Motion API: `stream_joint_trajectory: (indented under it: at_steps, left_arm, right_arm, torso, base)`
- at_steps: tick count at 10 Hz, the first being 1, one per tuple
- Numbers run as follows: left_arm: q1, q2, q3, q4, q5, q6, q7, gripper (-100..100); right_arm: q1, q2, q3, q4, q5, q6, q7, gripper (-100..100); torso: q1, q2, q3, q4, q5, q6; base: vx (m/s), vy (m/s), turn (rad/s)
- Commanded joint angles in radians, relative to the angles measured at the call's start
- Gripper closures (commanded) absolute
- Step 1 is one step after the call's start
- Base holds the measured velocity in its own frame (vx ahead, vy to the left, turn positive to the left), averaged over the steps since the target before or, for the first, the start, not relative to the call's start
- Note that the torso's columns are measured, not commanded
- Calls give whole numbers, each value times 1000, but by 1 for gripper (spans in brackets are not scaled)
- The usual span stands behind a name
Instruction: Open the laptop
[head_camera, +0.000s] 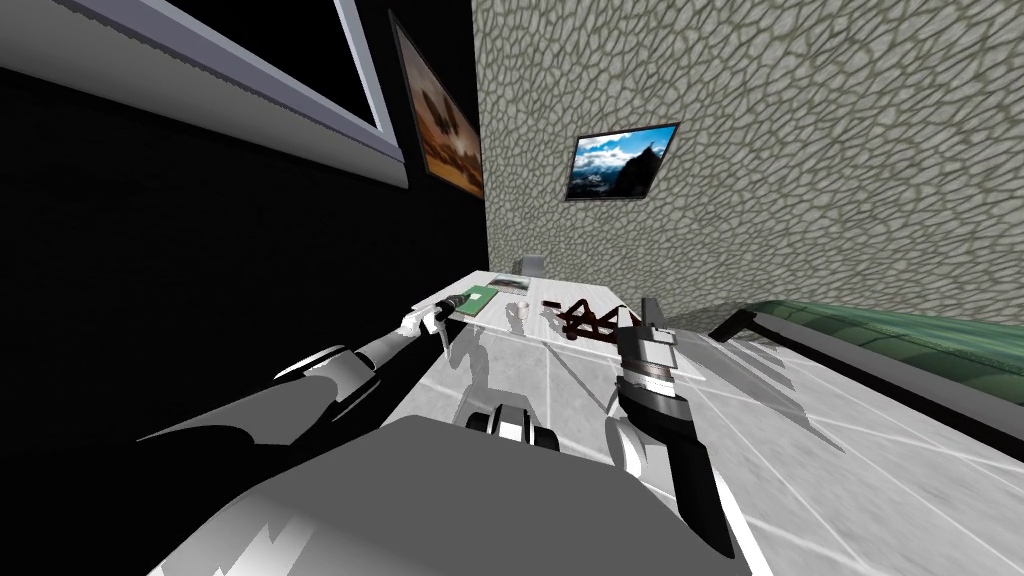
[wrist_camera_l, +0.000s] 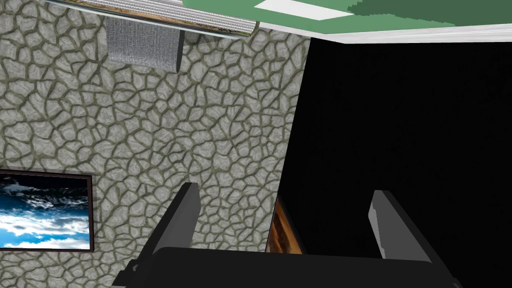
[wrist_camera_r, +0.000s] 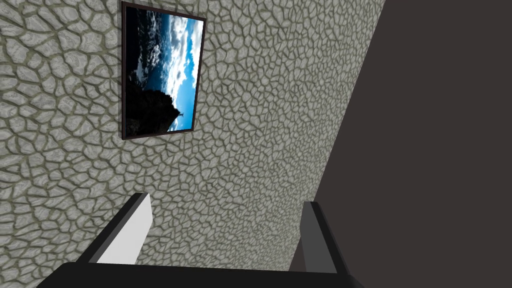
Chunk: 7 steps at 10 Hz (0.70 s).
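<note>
A small grey chair back stands beyond the far end of the white table (head_camera: 560, 350), against the stone wall. In the left wrist view a grey textured panel (wrist_camera_l: 142, 47) sits beyond my fingers, past a green book's edge. My left gripper (head_camera: 447, 308) reaches over the table's left edge beside the green book (head_camera: 480, 298), well short of the chair back. Its fingers (wrist_camera_l: 185, 215) stand open with nothing between them. My right gripper (head_camera: 640, 318) hovers at the table's right side, open (wrist_camera_r: 222, 225) and empty.
A small white cup (head_camera: 518, 312), a second book (head_camera: 510, 284) and a dark red wire object (head_camera: 585, 320) lie on the table between my grippers. A green sofa (head_camera: 900, 340) runs along the right. A black area lies to the left.
</note>
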Motion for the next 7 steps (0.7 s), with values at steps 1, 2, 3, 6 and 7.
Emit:
stream_joint_trajectory:
  at_steps: [1,2,3,6,7]
  left_arm:
    - [-78,8,-44,79,12,-7,5,-100]
    - [-103,8,-44,79,12,-7,5,-100]
    - [-145,12,-94,140,26,-20,13,-100]
    - [-221,12,-110,182,26,-20,13,-100]
    - [-208,13,-108,185,25,-25,13,-100]
  right_arm:
    - [0,0,0,0,0,0,0,0]
    - [0,0,0,0,0,0,0,0]
    - [0,0,0,0,0,0,0,0]
    - [0,0,0,0,0,0,0,0]
    - [0,0,0,0,0,0,0,0]
  torso:
    - [0,1,1,1,0,1]
    - [0,-2,-1,0,0,1]
    - [-1,-3,-2,-1,0,1]
    - [-1,-1,0,0,0,1]
    - [-1,-3,-2,0,0,1]
  base:
    - [-39,5,-19]
    - [-9,2,-15]
    - [-61,1,116]
    - [-42,-2,28]
    - [0,0,0]
